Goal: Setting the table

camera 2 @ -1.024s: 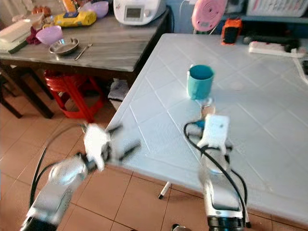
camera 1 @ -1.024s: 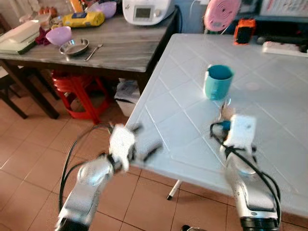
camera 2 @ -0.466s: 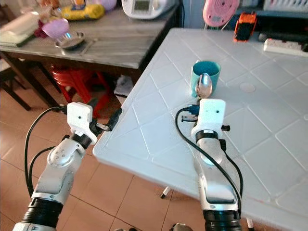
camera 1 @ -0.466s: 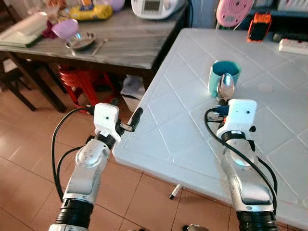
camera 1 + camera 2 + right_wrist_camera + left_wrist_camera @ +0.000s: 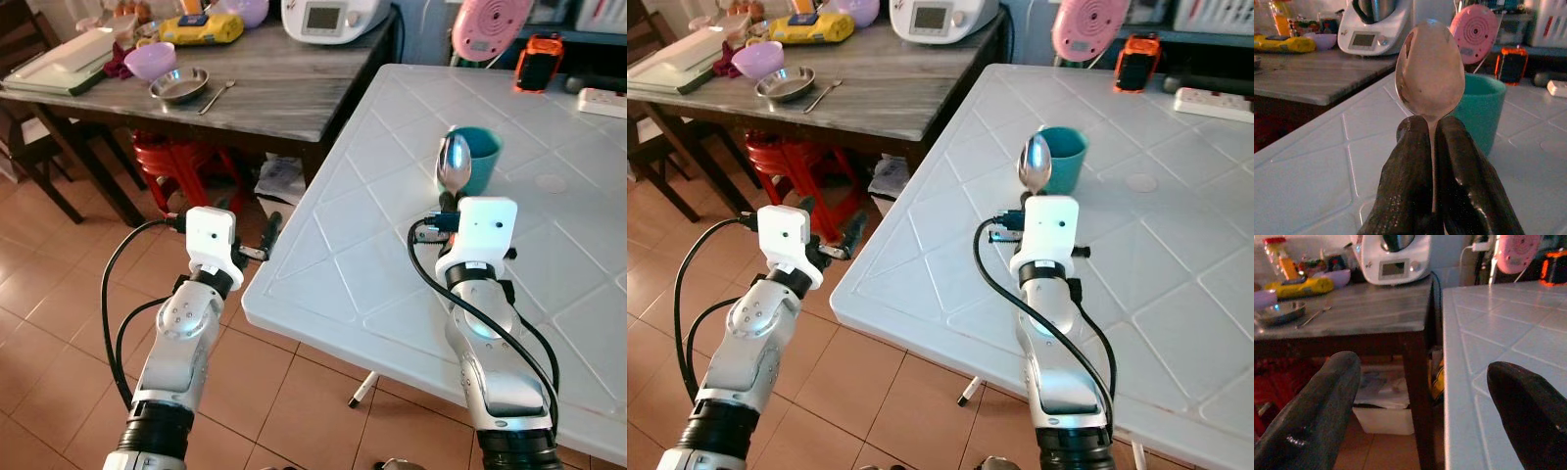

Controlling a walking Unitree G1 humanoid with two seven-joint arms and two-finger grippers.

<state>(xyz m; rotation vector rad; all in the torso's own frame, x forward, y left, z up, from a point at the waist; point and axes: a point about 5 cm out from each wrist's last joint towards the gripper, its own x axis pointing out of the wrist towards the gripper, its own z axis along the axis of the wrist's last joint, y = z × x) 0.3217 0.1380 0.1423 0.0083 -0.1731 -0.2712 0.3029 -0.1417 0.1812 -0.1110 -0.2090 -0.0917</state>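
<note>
- The right gripper [image 5: 1432,147] is clenched on the handle of a spoon [image 5: 1430,68]; the bowl points up and away from the wrist.
- In the head views the spoon [image 5: 454,164] is carried above the white table [image 5: 372,264], just short of the cup [image 5: 480,147], which lies at 12 o'clock from the gripper.
- The left gripper [image 5: 1420,401] is released and holds nothing. Its fingers [image 5: 1317,406] stand wide apart at the near corner of the white table, at about 9 o'clock from the right arm.
- Done so far, by judgement: one teal cup stands upright on the white table, and one spoon is in hand over it.
- Left to do, by judgement: the spoon is not yet set down; a place beside the cup appears the likely target.
- Further tableware waits on the dark table [image 5: 274,93] at 10 o'clock: a purple bowl [image 5: 150,61], a metal dish [image 5: 178,84] and a utensil [image 5: 216,96] just beside the dish.
- The task appears to be at an early stage: no bowl or plate lies on the white table.
</note>
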